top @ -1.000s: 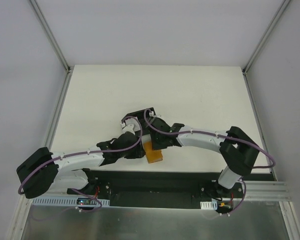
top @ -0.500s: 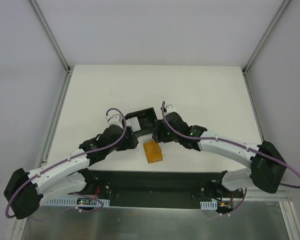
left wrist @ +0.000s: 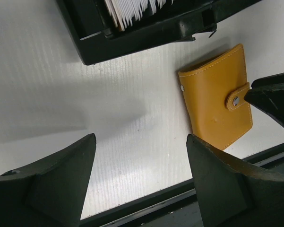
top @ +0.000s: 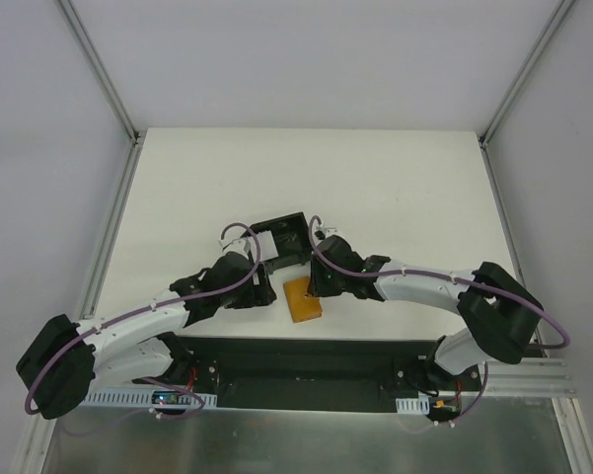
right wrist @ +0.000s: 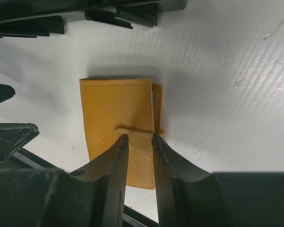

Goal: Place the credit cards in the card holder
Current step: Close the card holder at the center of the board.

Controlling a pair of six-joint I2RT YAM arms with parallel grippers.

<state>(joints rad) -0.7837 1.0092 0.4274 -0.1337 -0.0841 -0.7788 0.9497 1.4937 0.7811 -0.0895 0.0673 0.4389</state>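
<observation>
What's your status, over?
Left end effector open, empty. Right end effector nearly closed at wallet tab, grip unclear. Wallet snapped shut beside card holder; no loose cards visible.

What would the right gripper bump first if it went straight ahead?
Probably the snap strap of the tan-orange folding wallet, straight ahead of the right gripper and its narrow jaws; whether they touch it is unclear.

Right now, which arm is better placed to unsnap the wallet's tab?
Right. The right gripper hovers with narrowly parted jaws directly over the snap tab of the wallet; the left gripper hangs open over the table beside it.
</observation>
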